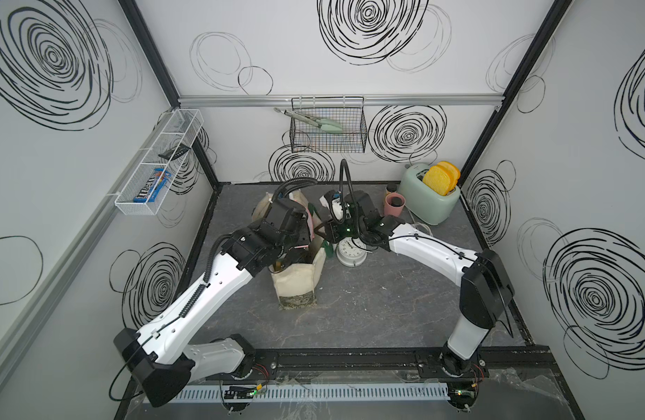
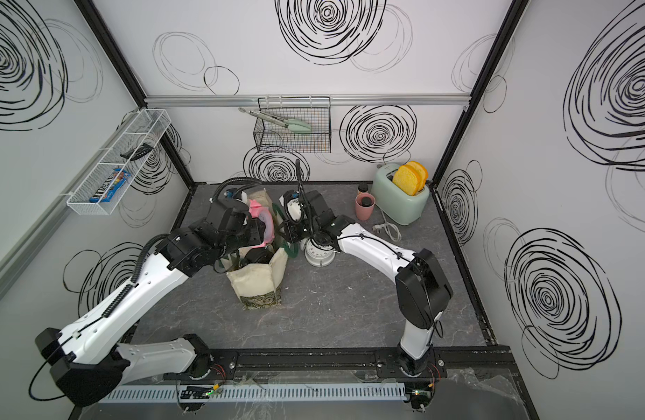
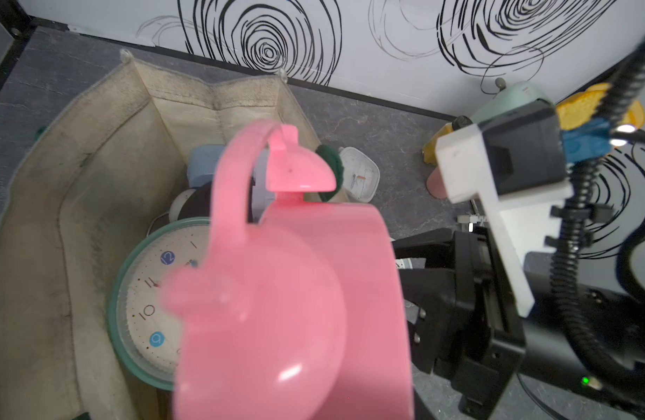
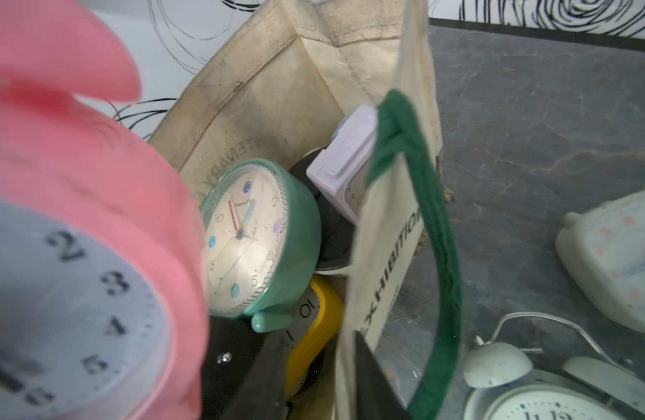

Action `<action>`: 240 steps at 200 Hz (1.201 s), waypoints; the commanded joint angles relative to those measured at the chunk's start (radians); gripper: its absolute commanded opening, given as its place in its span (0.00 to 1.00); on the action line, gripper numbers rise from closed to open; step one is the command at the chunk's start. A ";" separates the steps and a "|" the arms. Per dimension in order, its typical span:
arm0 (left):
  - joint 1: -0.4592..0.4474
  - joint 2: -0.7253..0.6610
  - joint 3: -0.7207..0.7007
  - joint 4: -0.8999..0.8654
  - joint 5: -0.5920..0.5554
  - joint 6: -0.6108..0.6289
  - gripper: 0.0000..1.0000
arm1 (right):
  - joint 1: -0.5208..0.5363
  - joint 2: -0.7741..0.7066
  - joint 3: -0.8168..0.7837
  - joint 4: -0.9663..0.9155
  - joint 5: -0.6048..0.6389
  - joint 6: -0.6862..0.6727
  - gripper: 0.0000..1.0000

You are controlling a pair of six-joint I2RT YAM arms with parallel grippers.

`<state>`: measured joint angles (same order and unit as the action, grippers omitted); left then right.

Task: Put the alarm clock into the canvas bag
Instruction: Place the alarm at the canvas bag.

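The cream canvas bag [image 1: 295, 282] [image 2: 255, 282] stands open at mid-table. It holds a teal alarm clock [image 4: 255, 236], a yellow one [image 4: 313, 320] and a lavender one [image 4: 342, 160]. My left gripper [image 2: 259, 232] is shut on a pink alarm clock [image 3: 295, 291] [image 2: 262, 218], held over the bag's mouth. The clock hides the left fingers in the left wrist view. My right gripper [image 4: 317, 338] is closing on the bag's right side wall [image 4: 386, 236], one finger inside and one outside. The green handle [image 4: 441, 254] hangs outside that wall.
A white twin-bell clock [image 1: 351, 251] and a white square clock [image 4: 611, 254] lie on the table right of the bag, under my right arm. A pink cup [image 1: 394, 204] and a mint toaster [image 1: 430, 196] stand at the back right. Wire baskets [image 1: 328, 127] [image 1: 157, 163] hang on the walls.
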<state>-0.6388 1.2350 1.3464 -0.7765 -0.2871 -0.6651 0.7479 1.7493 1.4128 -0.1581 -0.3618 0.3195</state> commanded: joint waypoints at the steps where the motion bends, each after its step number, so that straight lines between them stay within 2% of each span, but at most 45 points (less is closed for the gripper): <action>1: -0.024 0.044 -0.002 0.071 0.005 -0.048 0.37 | 0.007 -0.034 0.013 -0.011 -0.010 -0.005 0.05; 9: -0.033 0.061 0.006 0.068 -0.009 -0.060 0.37 | 0.009 -0.038 0.017 -0.014 -0.012 -0.005 0.00; 34: -0.054 0.116 0.035 0.033 -0.081 -0.111 0.36 | 0.016 -0.050 0.024 -0.022 -0.016 -0.003 0.00; 54: -0.056 0.162 0.035 0.013 -0.087 -0.140 0.34 | 0.020 -0.059 0.028 -0.029 -0.012 0.000 0.00; 151: 0.005 0.244 -0.221 0.180 -0.012 -0.136 0.34 | 0.008 -0.095 0.023 -0.029 -0.025 -0.006 0.00; 180: 0.013 0.245 -0.225 0.200 0.022 -0.119 0.40 | 0.014 -0.091 0.020 -0.027 -0.041 0.001 0.00; 240: 0.030 0.127 -0.188 0.204 0.093 -0.073 0.65 | 0.008 -0.095 0.003 -0.022 -0.023 0.000 0.00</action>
<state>-0.6224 1.4254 1.1481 -0.5713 -0.2379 -0.7708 0.7498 1.7260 1.4113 -0.2089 -0.3439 0.3172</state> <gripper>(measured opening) 0.610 0.042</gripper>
